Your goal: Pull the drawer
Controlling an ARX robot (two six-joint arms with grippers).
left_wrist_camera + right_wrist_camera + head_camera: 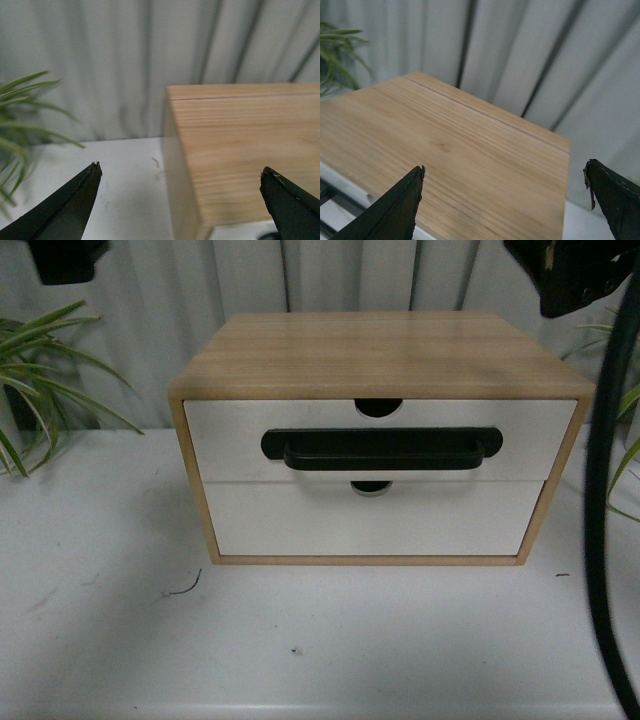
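The drawer (230,435) is the upper one in a light wooden cabinet (380,355). It has a white front, a wide black bar handle (380,448) and a half-round notch (378,407) in its top edge, and it sits flush and closed. My left gripper (180,172) hangs open above the cabinet's left top edge (240,150), holding nothing. Over the wooden top (450,145) near its right side, my right gripper (504,170) is also open and empty. Both grippers are high above the handle and apart from it.
A plain white drawer (300,525) without a handle sits below. The cabinet stands on a white table (300,640) before a grey curtain (150,320). Green plants stand at the left (40,380) and right (625,430). A black cable (605,540) hangs at the right.
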